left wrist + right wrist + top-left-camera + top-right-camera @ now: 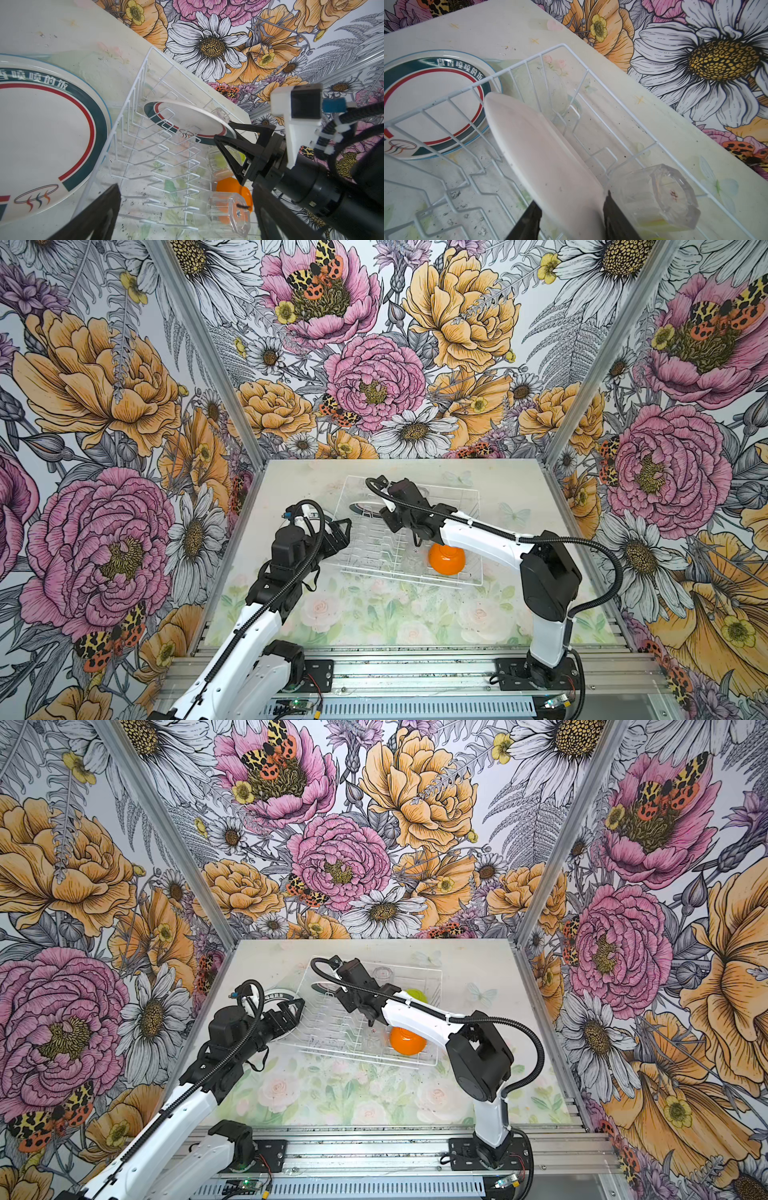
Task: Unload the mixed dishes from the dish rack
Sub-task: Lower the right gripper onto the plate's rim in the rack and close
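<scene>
The white wire dish rack lies mid-table. A plate with a teal-and-red rim stands tilted in its slots. My right gripper straddles the plate's rim, a finger against each face. Also in the rack are an orange bowl, a lime-green bowl and clear tumblers on their sides. My left gripper hangs open at the rack's left edge, holding nothing.
A second teal-and-red rimmed plate lies flat on the table just left of the rack, with a light-blue rim showing under it. Flowered walls close in the table on three sides. The floral mat runs in front of the rack.
</scene>
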Motion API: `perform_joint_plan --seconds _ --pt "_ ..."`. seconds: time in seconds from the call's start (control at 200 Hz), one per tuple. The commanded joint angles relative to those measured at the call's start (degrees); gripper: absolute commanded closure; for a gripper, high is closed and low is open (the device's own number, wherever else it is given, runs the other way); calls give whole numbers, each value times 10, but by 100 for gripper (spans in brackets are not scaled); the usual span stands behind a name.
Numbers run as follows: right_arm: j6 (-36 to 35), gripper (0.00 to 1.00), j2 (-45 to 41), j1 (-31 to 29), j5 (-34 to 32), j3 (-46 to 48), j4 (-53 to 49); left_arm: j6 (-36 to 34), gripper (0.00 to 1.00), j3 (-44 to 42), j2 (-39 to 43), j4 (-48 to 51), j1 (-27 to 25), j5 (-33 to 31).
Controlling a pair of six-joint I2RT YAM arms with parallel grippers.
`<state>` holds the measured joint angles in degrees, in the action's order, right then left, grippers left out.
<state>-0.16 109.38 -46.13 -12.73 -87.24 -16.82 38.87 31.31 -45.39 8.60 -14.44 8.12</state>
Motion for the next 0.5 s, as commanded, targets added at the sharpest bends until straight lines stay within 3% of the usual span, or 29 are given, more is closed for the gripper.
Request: perform_joint_plan --seconds 0.0,0.12,0.495 --pt "-23 53 18 -13 -36 -25 -10 21 1 -13 11 -29 5 -13" --pt "-38 57 27 -20 -52 -32 -10 20 1 -12 12 -18 7 -12" --pt "-93 89 34 -27 -86 -49 -11 39 1 -15 36 -6 11 -24"
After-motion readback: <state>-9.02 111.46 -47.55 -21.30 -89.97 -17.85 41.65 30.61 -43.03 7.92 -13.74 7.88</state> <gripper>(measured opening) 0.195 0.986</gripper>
